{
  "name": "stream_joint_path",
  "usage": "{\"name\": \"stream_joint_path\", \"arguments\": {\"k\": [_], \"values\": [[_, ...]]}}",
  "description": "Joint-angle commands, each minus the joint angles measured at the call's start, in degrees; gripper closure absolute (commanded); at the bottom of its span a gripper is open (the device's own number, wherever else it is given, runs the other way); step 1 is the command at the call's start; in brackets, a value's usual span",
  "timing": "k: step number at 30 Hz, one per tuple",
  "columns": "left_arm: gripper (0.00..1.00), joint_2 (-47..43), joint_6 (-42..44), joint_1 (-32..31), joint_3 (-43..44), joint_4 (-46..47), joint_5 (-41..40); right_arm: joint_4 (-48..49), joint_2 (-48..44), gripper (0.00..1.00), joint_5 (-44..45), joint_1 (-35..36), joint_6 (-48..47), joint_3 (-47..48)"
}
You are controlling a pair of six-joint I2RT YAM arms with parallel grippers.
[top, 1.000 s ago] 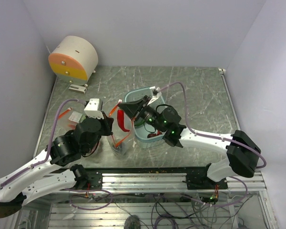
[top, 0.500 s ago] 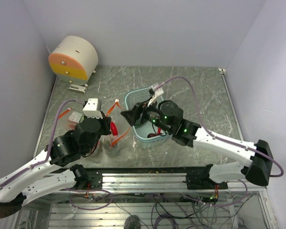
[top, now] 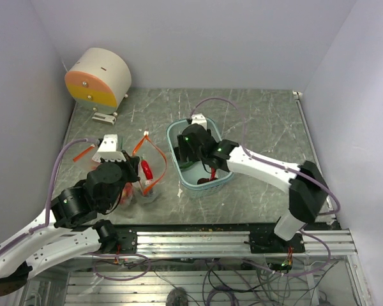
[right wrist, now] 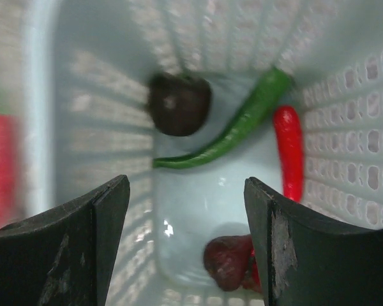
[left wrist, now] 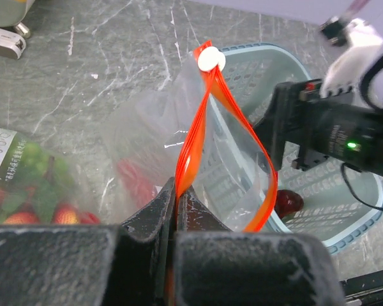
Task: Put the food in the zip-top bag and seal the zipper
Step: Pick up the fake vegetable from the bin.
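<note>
Mid-loading: left gripper (left wrist: 177,191) clamped on the zipper (left wrist: 193,143), holding the zip-top bag (left wrist: 140,134) mouth-up beside the basket (right wrist: 345,95); right gripper (right wrist: 185,185), jaws apart, hangs over food pieces (right wrist: 242,124) inside it; next, descend, close on 1.

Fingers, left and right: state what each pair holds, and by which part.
Left fingers pinch the bag by its zipper. Right fingers stand open over the basket, holding nothing.

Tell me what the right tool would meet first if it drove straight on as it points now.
The right tool would probably meet the bare floor of the light-blue plastic mesh basket, beside the long green toy chilli; depth is unclear.
</note>
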Motion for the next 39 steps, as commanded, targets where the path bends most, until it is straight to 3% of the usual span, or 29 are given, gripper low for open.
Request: {"name": "stream_joint_path", "arguments": {"k": [1, 10, 18, 20, 26, 31, 39], "values": [[0.93, -0.80, 0.66, 0.14, 0.50, -1.34, -1.61, -6.73, 4.87, 0.28, -0.80, -4.40, 2.05, 2.34], [0.93, -2.36, 1.12, 0.12, 0.47, -2.70, -3.02, -15.39, 18.72, 0.19, 2.12, -7.09, 0.23, 8.28], [0.93, -4.45, 0.50, 0.10, 0.31, -4.37, -3.57, -14.85, 22.52, 0.20, -1.66, -9.17, 0.68, 6.02], [0.93, -4.77, 0.49, 0.11, 0.40, -4.65, -3.72, -14.15, 22.50, 0.28, -2.87, -9.19, 0.31, 5.35], [0.93, -5.06, 0.41, 0.14, 0.35, -4.81, -4.21, -12.21, 17.36, 0.98, -5.48, -8.66, -1.39, 4.61], [0.93, -4.90, 0.10, 0.10, 0.21, -4.75, -3.73, -10.94, 11.05, 1.00, -4.07, -6.68, -3.31, 4.32], [0.93, -4.07, -0.02, 0.10, -0.11, -3.96, -3.38, -3.43, -7.25, 1.00, -2.61, -3.25, -6.95, 0.02]]}}
